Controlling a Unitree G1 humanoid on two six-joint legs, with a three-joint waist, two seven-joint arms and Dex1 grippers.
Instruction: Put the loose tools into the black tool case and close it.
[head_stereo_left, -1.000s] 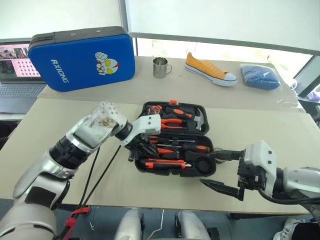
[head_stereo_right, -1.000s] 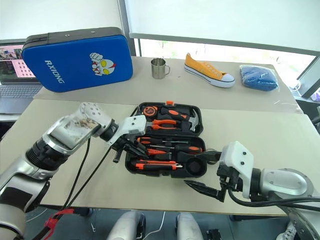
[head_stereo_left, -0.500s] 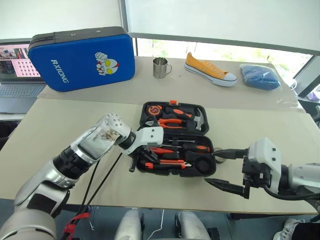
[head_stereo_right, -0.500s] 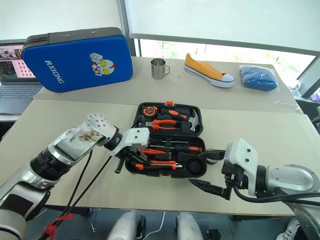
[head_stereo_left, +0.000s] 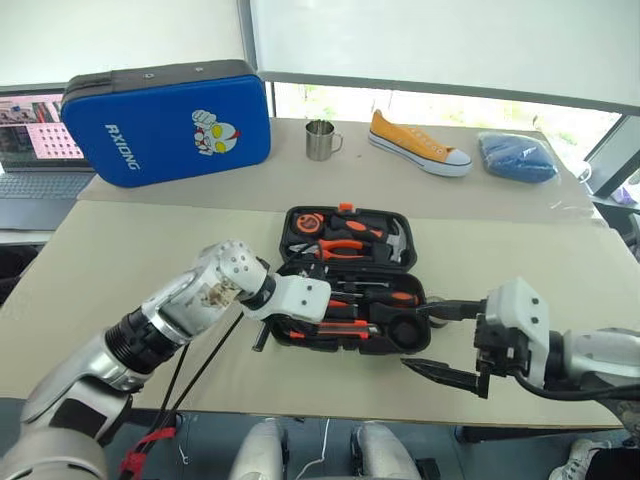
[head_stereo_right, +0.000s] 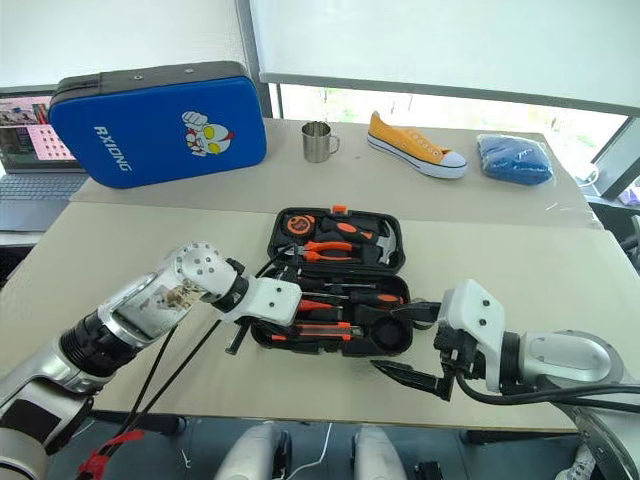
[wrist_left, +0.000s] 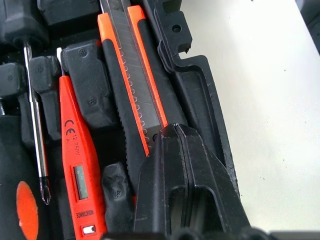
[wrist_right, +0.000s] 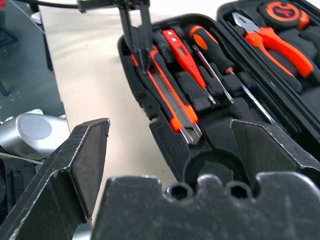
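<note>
Beige cloth covers the table (head_stereo_left: 120, 260), where the open black tool case (head_stereo_left: 352, 277) lies near the front edge, its lid half toward the window and its tray half toward the robot. Behind it, well apart, stand a blue cartoon-printed case (head_stereo_left: 170, 122), a steel mug (head_stereo_left: 320, 139), a yellow sneaker (head_stereo_left: 418, 142) and a folded blue cloth (head_stereo_left: 518, 156); a laptop (head_stereo_left: 40, 150) sits at the far left. Nothing lies between these and the tool case. The left gripper (wrist_left: 172, 150), jaws together, presses its tip down on the orange-black knife (wrist_left: 137, 85) at the left end of the tray; whether it pinches the knife or only rests on it cannot be told. The knife lies flat in the recess nearest the robot, its long axis running along the case's length, left to right. Just beside it and parallel lie a slim orange tester (wrist_left: 75, 150) and a screwdriver (wrist_left: 35, 125), and a second screwdriver (wrist_right: 212, 55) with an orange-and-black handle, all lengthwise in the tray. Orange-handled pliers (head_stereo_left: 342, 243) and a hammer (head_stereo_left: 395, 240) sit in the lid half. The right gripper (head_stereo_left: 435, 340) hovers just off the case's right front corner, jaws wide apart and holding nothing, beside a round recess (wrist_right: 215, 167) in the tray.
</note>
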